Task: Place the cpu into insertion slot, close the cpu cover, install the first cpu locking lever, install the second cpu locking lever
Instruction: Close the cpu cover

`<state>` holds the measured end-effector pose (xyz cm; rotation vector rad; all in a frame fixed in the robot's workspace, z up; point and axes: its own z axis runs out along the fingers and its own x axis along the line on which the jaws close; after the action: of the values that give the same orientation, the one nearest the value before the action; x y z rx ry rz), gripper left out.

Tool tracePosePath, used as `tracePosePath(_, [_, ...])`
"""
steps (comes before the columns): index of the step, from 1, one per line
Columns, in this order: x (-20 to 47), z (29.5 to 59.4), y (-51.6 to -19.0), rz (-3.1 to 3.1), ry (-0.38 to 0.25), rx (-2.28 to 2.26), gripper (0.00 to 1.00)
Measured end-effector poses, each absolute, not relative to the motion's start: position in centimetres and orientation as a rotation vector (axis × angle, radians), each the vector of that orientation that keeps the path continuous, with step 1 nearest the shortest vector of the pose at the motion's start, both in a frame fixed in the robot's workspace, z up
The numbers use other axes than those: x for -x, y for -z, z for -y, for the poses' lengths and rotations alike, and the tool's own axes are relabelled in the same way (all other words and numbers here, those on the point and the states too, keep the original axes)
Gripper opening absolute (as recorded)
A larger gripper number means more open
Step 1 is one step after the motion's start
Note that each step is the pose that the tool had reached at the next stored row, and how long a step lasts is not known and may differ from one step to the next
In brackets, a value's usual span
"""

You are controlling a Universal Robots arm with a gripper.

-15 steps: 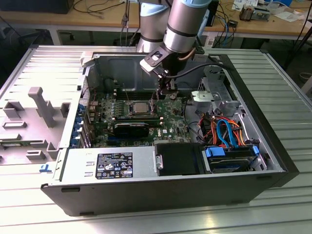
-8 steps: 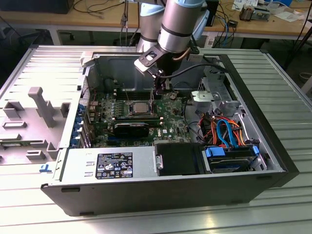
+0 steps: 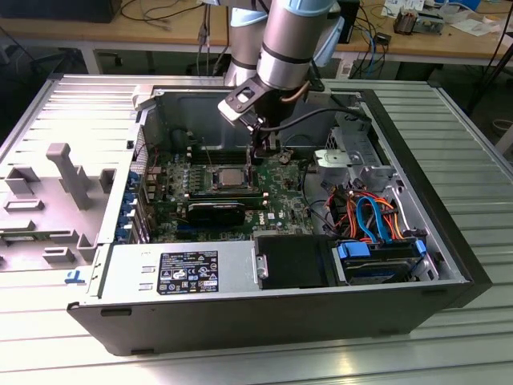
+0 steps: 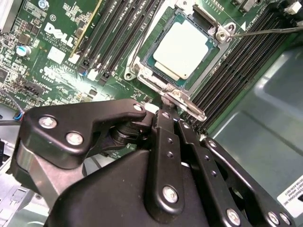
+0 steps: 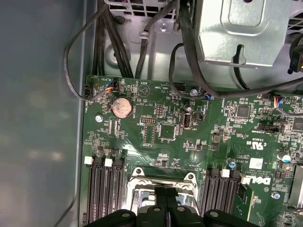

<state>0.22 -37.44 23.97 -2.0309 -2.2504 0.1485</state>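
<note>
Fingers (image 4: 162,137) pressed tog. w/ tips at edge of cpu cover (image 4: 152,81), standing open beside cpu (image 4: 185,47)

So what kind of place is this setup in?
Likely an electronics or robotics lab: an opened desktop computer case lies on a ribbed metal table, with wooden workbenches behind carrying cables and small gear.
</note>
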Motion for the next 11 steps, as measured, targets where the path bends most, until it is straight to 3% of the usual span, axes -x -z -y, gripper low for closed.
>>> tracePosePath(11, [1.2,37.4,-23.3,2.253,-0.149,2.028,0.11])
